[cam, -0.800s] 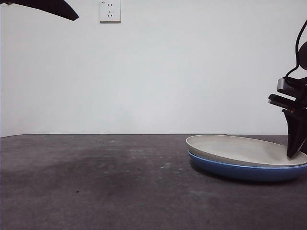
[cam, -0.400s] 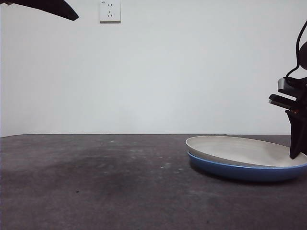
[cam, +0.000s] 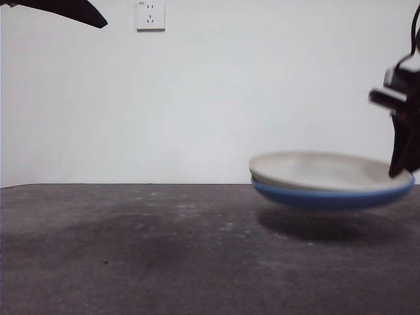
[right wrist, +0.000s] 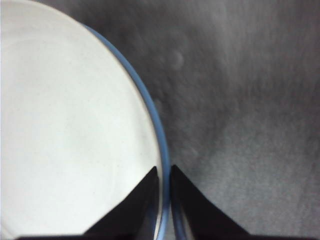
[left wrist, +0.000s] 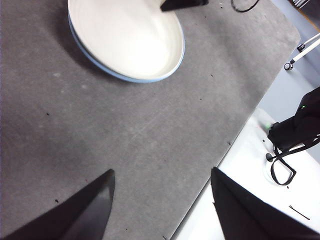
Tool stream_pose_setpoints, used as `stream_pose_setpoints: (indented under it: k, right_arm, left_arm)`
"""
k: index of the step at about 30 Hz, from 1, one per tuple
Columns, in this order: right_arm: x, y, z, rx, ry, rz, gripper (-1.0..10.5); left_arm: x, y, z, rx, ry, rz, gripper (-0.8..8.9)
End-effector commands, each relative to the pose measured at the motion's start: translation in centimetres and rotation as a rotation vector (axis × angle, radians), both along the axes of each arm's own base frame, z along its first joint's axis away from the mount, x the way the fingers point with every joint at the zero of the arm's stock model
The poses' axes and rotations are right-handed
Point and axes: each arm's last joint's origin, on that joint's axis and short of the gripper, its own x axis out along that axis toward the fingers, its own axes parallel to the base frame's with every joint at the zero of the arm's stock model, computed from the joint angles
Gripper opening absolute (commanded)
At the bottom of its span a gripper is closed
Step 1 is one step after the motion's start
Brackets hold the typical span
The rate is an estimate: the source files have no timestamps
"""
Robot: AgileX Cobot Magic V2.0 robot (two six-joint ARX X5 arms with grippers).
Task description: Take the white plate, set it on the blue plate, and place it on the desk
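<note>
The white plate (cam: 321, 169) lies stacked in the blue plate (cam: 328, 198). Both hang tilted in the air above the desk (cam: 131, 249), with their shadow on it below. My right gripper (cam: 401, 172) is shut on the stacked rims at the plates' right side. The right wrist view shows its jaws (right wrist: 164, 170) pinching the white plate (right wrist: 65, 125) and the blue plate's rim (right wrist: 150, 110) together. My left gripper (left wrist: 162, 172) is open and empty, high above the desk, far from the plates (left wrist: 127, 35). It shows as a black tip (cam: 72, 10) at the top left.
A wall socket (cam: 150, 14) is on the white wall behind. In the left wrist view the desk's edge runs beside a white surface (left wrist: 250, 165) with a black device and cable (left wrist: 290, 135).
The right gripper has risen, lifting both stacked plates off the desk. A second ago the blue plate rested on the desk. The left arm has not moved.
</note>
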Motion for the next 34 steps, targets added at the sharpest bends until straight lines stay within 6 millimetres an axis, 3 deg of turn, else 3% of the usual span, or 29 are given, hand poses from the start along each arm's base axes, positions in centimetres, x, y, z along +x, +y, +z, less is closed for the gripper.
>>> stream_pose_setpoints:
  k: [1, 6, 16, 24, 34]
  right_arm:
    - [-0.3, 0.7, 1.4, 0.031, -0.043, -0.006, 0.1]
    - [-1.0, 2.5, 2.9, 0.052, -0.090, 0.028, 0.1]
    - [-1.0, 8.4, 2.7, 0.059, -0.117, 0.120, 0.1]
    - [0.1, 11.8, -0.2, 0.069, -0.068, 0.147, 0.1]
    - [1.8, 13.0, -4.2, 0.055, 0.003, 0.127, 0.1]
  left_arm:
    - [0.0, -0.2, 0.3, -0.004, -0.017, -0.020, 3.08]
    - [0.1, -0.2, 0.3, -0.005, -0.019, -0.020, 3.08]
    - [0.1, -0.2, 0.3, -0.005, -0.020, -0.020, 3.08]
    - [0.0, -0.2, 0.3, -0.004, -0.018, -0.020, 3.08]
    - [0.0, -0.2, 0.3, -0.004, -0.017, -0.020, 3.08]
